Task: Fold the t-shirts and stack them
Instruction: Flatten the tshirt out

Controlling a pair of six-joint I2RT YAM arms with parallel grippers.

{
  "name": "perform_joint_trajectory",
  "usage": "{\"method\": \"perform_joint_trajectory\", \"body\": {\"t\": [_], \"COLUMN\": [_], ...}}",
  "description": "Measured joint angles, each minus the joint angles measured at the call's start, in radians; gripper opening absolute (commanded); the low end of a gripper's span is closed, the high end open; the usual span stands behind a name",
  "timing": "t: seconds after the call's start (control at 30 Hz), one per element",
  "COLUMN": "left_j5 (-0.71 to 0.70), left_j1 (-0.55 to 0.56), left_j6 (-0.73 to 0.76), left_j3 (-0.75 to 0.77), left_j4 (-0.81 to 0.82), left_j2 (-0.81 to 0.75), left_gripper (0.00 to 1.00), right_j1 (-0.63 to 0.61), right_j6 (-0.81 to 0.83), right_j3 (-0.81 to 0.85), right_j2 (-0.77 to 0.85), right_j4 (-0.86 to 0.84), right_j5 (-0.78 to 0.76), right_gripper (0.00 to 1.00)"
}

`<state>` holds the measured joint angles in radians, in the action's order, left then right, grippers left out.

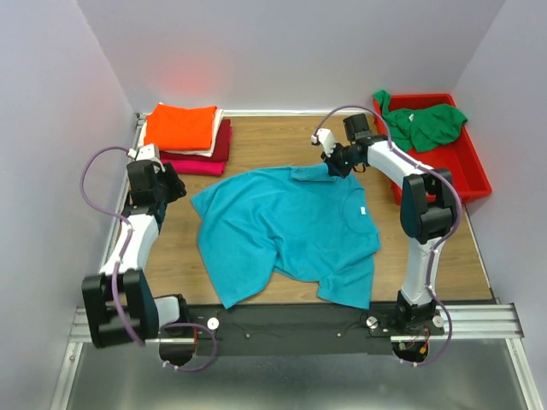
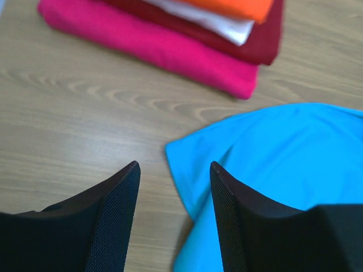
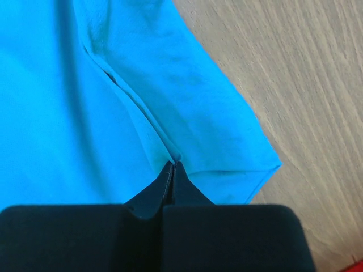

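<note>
A teal t-shirt [image 1: 291, 226] lies spread and rumpled on the wooden table, its white neck label facing right. At the shirt's far sleeve, my right gripper [image 1: 332, 168] is shut, and the wrist view shows its tips [image 3: 173, 163] pinching a raised fold of the teal cloth [image 3: 62, 107]. My left gripper [image 1: 176, 190] hovers at the shirt's far hem corner. Its jaws [image 2: 173, 165] stand open, with the teal edge [image 2: 283, 164] lying below and between the fingers. A green t-shirt [image 1: 427, 124] is bunched in the red bin.
A folded stack [image 1: 188, 137] of orange, white, dark red and magenta tees sits at the back left, close to the left gripper; its magenta layer [image 2: 153, 48] shows in the left wrist view. The red plastic bin [image 1: 473, 175] stands at the right edge.
</note>
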<state>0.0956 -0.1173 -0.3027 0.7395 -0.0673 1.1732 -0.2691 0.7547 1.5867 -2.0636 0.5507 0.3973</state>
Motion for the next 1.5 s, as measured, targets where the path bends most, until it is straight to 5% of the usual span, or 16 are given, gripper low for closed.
{"method": "perform_joint_trajectory", "body": {"t": [0.47,1.0,1.5], "left_j5": [0.126,0.129,0.132], "left_j1": [-0.058,-0.014,0.015], "left_j6": [-0.007,0.046,0.071], "left_j3": [0.209,0.222,0.242], "left_j4": [0.012,-0.038,-0.067], "left_j2": [0.54,0.572,0.587], "left_gripper": [0.48,0.41,0.0], "right_j1": [0.0,0.0,0.0], "right_j6": [-0.051,-0.067,-0.074], "right_j3": [0.003,0.019,0.034], "right_j2": [0.006,0.006,0.006], "right_j4": [0.0,0.0,-0.001], "right_j5": [-0.003,-0.003,-0.004], "right_gripper": [0.01,0.01,0.01]}}
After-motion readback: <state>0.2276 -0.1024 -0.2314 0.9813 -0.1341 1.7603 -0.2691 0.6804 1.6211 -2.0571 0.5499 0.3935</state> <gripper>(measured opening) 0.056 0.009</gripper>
